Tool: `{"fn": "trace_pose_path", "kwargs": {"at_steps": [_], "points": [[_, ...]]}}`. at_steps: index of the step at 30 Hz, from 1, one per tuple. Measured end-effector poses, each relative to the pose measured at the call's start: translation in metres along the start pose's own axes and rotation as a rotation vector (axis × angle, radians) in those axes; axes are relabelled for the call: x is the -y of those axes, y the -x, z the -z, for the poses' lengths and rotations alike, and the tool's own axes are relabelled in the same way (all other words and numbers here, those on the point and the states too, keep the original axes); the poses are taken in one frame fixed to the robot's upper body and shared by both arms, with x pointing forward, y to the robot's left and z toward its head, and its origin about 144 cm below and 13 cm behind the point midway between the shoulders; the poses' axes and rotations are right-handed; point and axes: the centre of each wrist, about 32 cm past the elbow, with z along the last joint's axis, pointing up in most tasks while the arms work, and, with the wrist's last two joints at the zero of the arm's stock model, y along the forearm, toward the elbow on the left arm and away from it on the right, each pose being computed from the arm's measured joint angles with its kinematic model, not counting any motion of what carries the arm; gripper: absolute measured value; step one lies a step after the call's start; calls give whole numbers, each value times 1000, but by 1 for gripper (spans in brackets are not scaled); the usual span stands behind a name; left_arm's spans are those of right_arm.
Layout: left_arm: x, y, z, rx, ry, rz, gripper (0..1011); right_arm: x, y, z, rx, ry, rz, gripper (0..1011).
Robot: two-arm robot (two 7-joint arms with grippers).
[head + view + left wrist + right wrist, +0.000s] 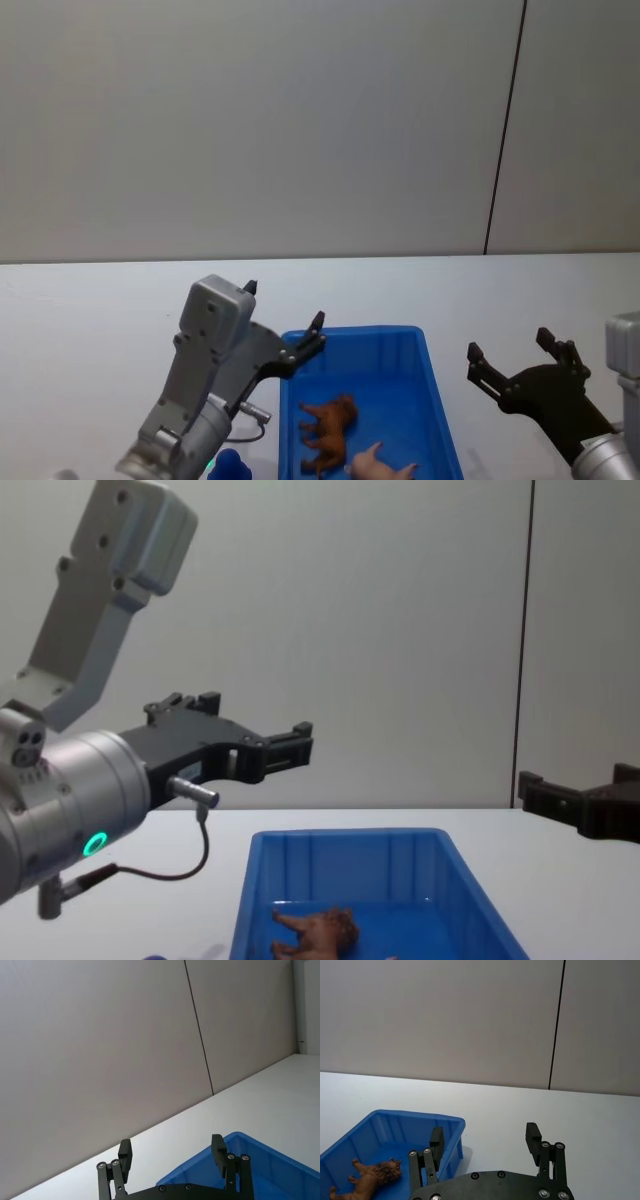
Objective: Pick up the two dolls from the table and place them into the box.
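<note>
Both dolls lie inside the blue box (pixel 433 392): the shaggy brown one (pixel 329 428) on the box floor and the pale pink one (pixel 374 465) beside it toward the near end. The brown doll (pixel 368 1178) also appears in the right wrist view and in the chest view (pixel 315 932). My left gripper (pixel 284 323) hovers open above the box's far left corner, nothing between its fingers. Right of the box (pixel 420 1125) my right gripper (pixel 510 350) hangs open and empty above the table.
A white table (pixel 100 320) runs back to a pale grey wall with a dark vertical seam (pixel 505 130). A small blue object (pixel 230 466) sits left of the box at the head view's lower edge.
</note>
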Motion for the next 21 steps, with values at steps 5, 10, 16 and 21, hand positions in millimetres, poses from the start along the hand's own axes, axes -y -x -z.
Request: {"fn": "trace_pose_path", "kwargs": {"at_steps": [5,10,16,21], "points": [[-6,-1,1,-21,-34,-29,1001,1,0,0,0,-1,5,1001],[-16,-2,3,-51,-89,-68,1001,1,-1,0,0,-2,8,1001],[-27,-4,7,-90,-155,-109,1001,2,-1,0,0,-3,9,1001],[-34,-6,10,-122,-204,-134,1001,2,-1,0,0,-3,10,1001]]}}
